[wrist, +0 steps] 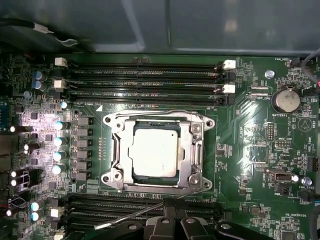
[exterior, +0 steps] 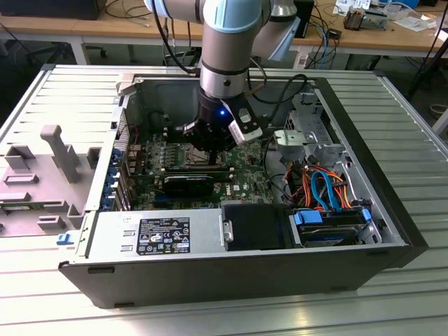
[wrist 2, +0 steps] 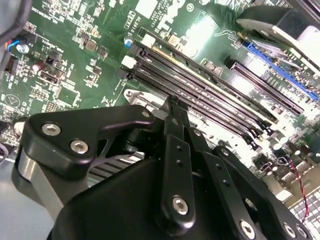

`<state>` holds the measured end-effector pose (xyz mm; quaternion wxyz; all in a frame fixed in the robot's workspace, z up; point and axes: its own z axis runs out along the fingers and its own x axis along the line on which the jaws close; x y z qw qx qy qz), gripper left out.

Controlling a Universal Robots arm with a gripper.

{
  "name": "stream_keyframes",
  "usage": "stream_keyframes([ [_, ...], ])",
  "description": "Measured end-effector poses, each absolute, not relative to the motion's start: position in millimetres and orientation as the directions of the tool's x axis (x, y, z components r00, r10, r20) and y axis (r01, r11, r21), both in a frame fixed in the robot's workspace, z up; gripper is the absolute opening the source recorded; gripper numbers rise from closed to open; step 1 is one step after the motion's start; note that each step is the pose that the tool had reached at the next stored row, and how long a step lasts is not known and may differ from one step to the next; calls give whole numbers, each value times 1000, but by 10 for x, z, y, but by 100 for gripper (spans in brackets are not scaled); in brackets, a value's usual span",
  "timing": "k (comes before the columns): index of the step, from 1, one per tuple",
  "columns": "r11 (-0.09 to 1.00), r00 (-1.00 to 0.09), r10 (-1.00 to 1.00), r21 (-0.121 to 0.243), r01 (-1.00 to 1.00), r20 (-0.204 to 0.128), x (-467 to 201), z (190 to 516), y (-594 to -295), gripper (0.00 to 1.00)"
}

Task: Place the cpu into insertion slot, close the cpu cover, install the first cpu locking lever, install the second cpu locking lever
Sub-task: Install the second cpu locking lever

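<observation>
**CPU seated in socket, cover down, gripper low over the board**

An open computer case [exterior: 210,266] lies on its side on a ribbed metal desk [exterior: 392,119]. The arm [exterior: 225,56] reaches straight down into the case, and the gripper [exterior: 210,157] hangs just above the green motherboard [wrist: 250,145], near the centre of the case in the exterior view.

In the first wrist view the cpu [wrist: 153,154] sits flat in the insertion slot [wrist: 114,150], its dull silver top facing up. The cpu cover [wrist: 196,150] lies down around it, its frame bordering the chip on all sides, with the chip showing through the square window. A thin bright locking lever [wrist: 131,215] slants across the board at about 6 o'clock from the socket, joined to the frame's lower right corner, its far end near the gripper's black links [wrist: 167,227].

Long black memory slots [wrist: 145,82] run at 12 o'clock from the socket, and a second bank [wrist: 110,210] lies at 6 o'clock. A round coin cell [wrist: 285,100] sits at about 2 o'clock.

In the second wrist view the fingers [wrist 2: 172,112] meet at a narrow tip just over the memory slots; they look drawn together, and I cannot tell whether anything is pinched between them.
</observation>
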<state>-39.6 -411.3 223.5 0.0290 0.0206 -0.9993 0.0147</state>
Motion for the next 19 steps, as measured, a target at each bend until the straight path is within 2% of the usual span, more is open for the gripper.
stream_keyframes([
  [19,995,-994,-96,-24,-98,58,-446,2210,-4142,11],
])
